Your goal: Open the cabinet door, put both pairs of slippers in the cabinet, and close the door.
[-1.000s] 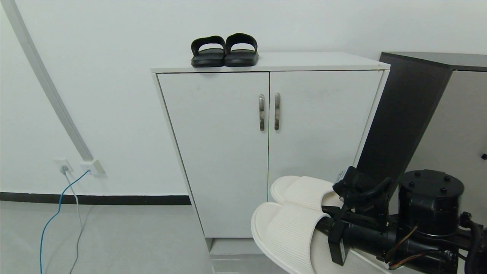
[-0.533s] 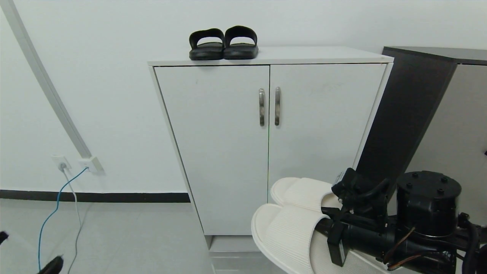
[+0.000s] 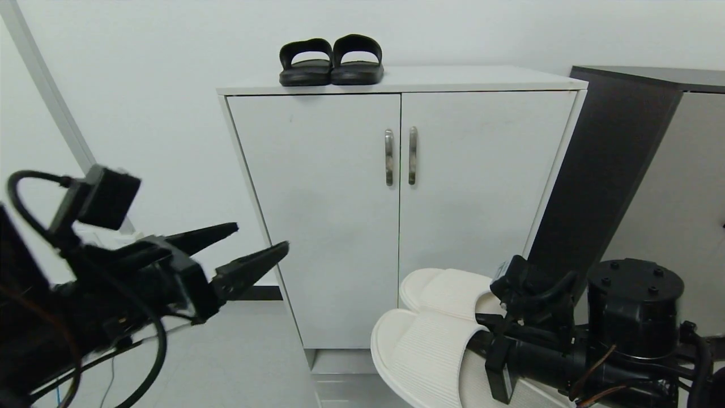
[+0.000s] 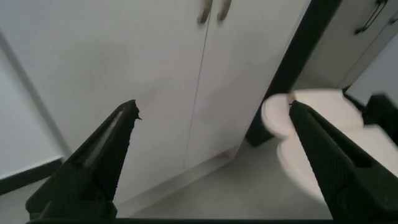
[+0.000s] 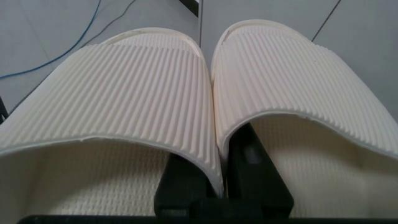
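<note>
One white cabinet (image 3: pixel 317 215): two doors, both shut, with two handles (image 3: pixel 389 157) side by side at the centre seam. Two black slippers (image 3: pixel 357 71), one pair, sit side by side on the cabinet top, left of centre. Two white slippers (image 3: pixel 436 334), one pair, are held low before the right door. My right fingers (image 5: pixel 249 158) pinch their two adjoining straps together. My left fingers (image 3: pixel 257 262) are spread, holding nothing, low near the left door's outer edge. One dark cabinet (image 3: pixel 612 170) stands just beside, on the right.

A dark-sided cabinet (image 3: pixel 612 170) stands against the white wall (image 3: pixel 141 85), a grey conduit (image 3: pixel 48 90) slants down that wall, and a blue cable (image 5: pixel 74 43) lies on the grey floor (image 3: pixel 249 362)
</note>
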You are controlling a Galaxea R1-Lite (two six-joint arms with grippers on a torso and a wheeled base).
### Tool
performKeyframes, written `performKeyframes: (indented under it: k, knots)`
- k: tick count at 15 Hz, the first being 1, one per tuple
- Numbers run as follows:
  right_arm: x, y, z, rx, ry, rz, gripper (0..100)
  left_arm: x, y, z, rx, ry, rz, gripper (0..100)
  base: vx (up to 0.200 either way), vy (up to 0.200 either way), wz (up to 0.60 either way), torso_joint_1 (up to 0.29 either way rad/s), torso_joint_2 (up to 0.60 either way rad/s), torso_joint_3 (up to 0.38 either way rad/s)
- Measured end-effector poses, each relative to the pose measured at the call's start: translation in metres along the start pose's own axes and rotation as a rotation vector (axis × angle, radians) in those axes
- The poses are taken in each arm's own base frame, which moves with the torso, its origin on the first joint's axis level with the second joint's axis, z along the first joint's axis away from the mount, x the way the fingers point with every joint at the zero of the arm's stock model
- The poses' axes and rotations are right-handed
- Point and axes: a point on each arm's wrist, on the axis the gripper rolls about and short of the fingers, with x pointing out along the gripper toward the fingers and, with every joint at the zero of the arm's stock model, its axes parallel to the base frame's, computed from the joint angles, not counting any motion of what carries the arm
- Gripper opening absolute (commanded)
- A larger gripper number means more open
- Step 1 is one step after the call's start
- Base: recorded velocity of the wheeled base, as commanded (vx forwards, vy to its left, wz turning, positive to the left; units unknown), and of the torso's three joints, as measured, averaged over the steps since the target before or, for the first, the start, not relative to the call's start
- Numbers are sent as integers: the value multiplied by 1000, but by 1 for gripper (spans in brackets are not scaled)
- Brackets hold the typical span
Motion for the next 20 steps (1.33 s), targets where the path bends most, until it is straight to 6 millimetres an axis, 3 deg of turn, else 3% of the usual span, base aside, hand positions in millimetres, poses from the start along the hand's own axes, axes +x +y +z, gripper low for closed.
performKeyframes:
  k: [3,8,10,13,20]
  knots:
    - [0,0,-1,3,6,-1,0,56,-7,17,-65,-63,-84,100,0,0,0,0,0,0]
    - [1,0,-6,9,24,0,0,147,-14,28,-88,-88,-157,100,0,0,0,0,0,0]
    - [1,1,-8,10,34,1,0,173,-19,27,-94,-52,-186,100,0,0,0,0,0,0]
    - [2,2,-10,7,42,6,0,195,-25,29,-123,8,-381,100,0,0,0,0,0,0]
    - [3,2,-12,7,51,6,0,232,-24,51,-291,-4,-503,100,0,0,0,0,0,0]
